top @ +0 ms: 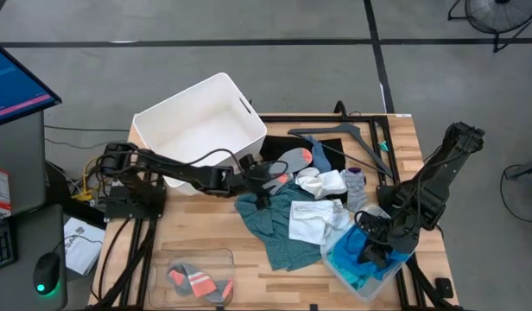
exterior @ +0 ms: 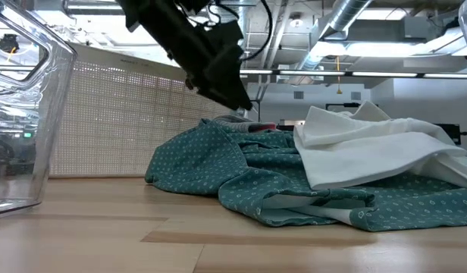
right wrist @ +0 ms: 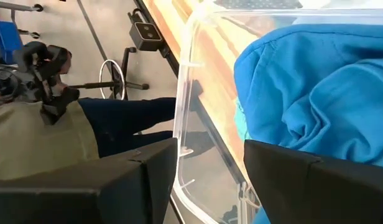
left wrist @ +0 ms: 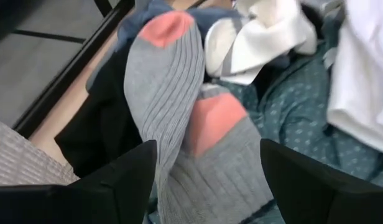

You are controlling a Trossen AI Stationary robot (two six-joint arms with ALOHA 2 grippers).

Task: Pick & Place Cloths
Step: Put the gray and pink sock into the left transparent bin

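My left gripper (top: 268,180) (left wrist: 207,155) is open and low over the pile at the table's middle. Its fingers stand on either side of a pair of grey socks with orange toes and heels (left wrist: 173,106) (top: 294,161); whether they touch, I cannot tell. The socks lie on a black cloth (top: 279,145) and the dark teal-green cloth (top: 279,226) (exterior: 279,182). A white cloth (top: 311,220) (exterior: 370,140) lies on the teal one. My right gripper (top: 370,246) (right wrist: 210,146) is open over the wall of a clear bin (right wrist: 185,93). That bin holds the turquoise cloth (right wrist: 316,93) (top: 357,259).
A white plastic bin (top: 201,125) stands at the far left, open side up. A black hanger (top: 352,138) lies at the far edge. White and grey socks (top: 328,183) sit mid-pile. A clear box (top: 197,275) (exterior: 21,114) at the near-left holds more grey-orange socks.
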